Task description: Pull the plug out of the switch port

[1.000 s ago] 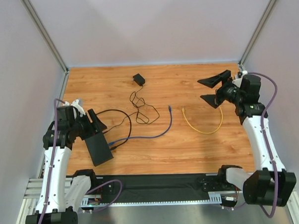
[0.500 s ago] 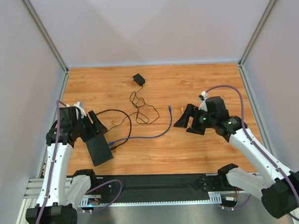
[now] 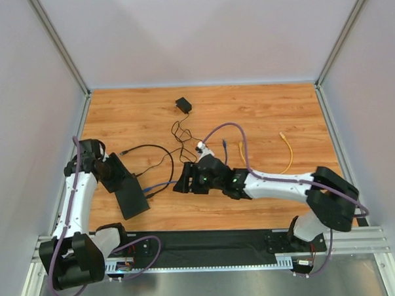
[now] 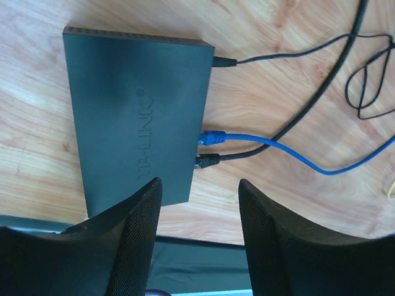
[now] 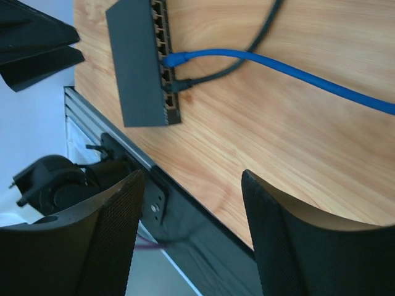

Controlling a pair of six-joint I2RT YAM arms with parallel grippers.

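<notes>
The switch (image 3: 131, 197) is a flat black box at the near left, with sockets on its right edge. A blue plug (image 4: 212, 137) and a black plug (image 4: 208, 161) sit in neighbouring sockets. A thin black lead (image 4: 226, 60) enters the far corner. My left gripper (image 3: 113, 169) hovers open and empty over the switch's far end; in its wrist view (image 4: 199, 186) the jaws frame the switch's near corner. My right gripper (image 3: 184, 181) is open and empty, low over the table right of the plugs. The switch (image 5: 137, 66) and blue plug (image 5: 173, 59) lie ahead of it (image 5: 192, 176).
The blue cable (image 3: 215, 168) runs right from the switch under my right arm. A yellow cable (image 3: 288, 152) lies at the right. A small black adapter (image 3: 183, 105) with looped thin lead sits at the back. A black rail (image 3: 208, 240) runs along the table's near edge.
My right arm has swung from the far right across to the table's middle and dropped low, facing the switch. My left gripper has drawn back a little to the left.
</notes>
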